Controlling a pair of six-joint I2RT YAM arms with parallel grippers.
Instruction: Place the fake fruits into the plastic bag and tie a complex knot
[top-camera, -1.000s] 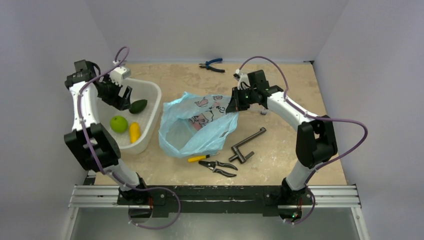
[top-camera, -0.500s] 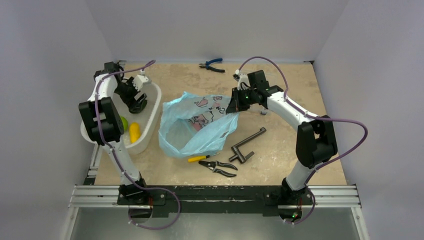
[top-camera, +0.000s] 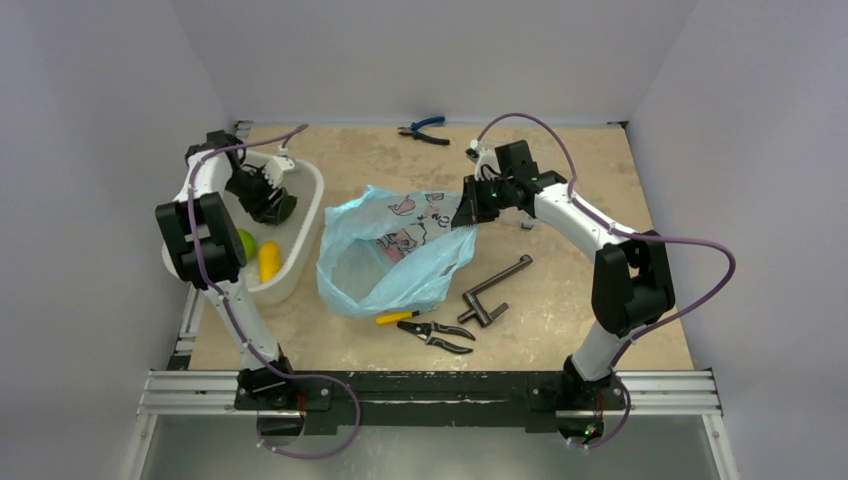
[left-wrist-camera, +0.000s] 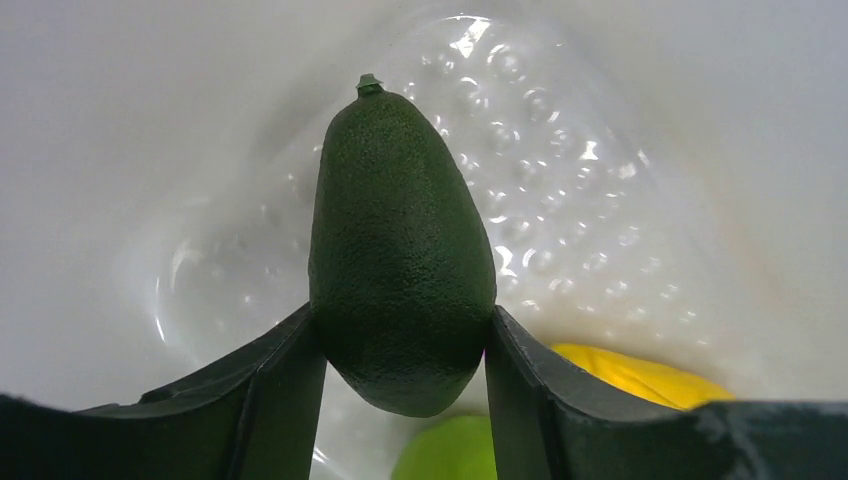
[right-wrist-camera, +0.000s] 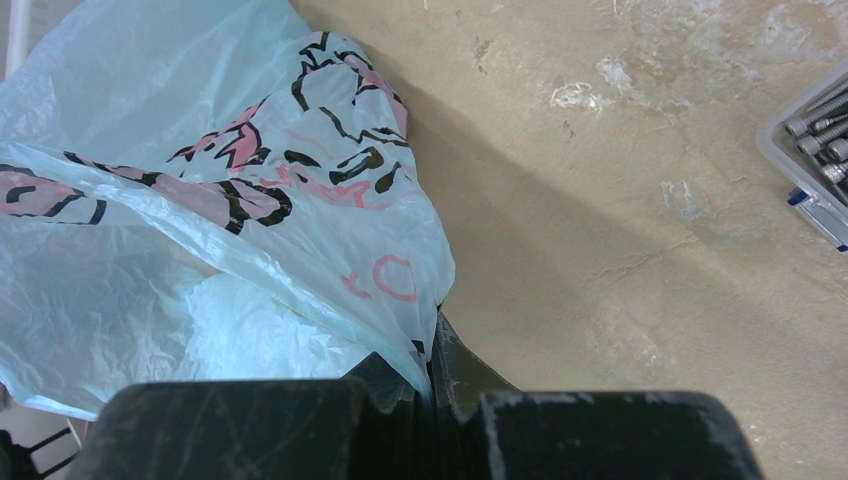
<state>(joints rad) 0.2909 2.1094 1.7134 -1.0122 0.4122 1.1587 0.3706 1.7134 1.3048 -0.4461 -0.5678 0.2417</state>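
Fake fruits (top-camera: 269, 263) lie in the white tub (top-camera: 303, 240) at the table's left: the dark green oval fruit (left-wrist-camera: 400, 260) sits between the fingers of the left gripper (left-wrist-camera: 403, 325), which press on its two flanks near the wider end, while the yellow fruit (left-wrist-camera: 640, 375) and the bright green fruit (left-wrist-camera: 450, 452) rest beside it on the tub floor. The plastic bag (top-camera: 395, 255) lies mid-table, its opening on the side nearer the tub, and the right gripper (right-wrist-camera: 432, 372) is pinched together on its far rim, holding that edge up. The glossy, tapering skin could likely squirt out, so the squeeze should be firm before a straight lift over the tub wall, then a low release inside the bag. A yellow-handled screwdriver (top-camera: 425, 325) and a dark metal tool (top-camera: 495, 290) lie just in front of the bag; blue pliers (top-camera: 425, 130) are well apart; a clear box of screws (right-wrist-camera: 815, 150) lies beyond the right gripper
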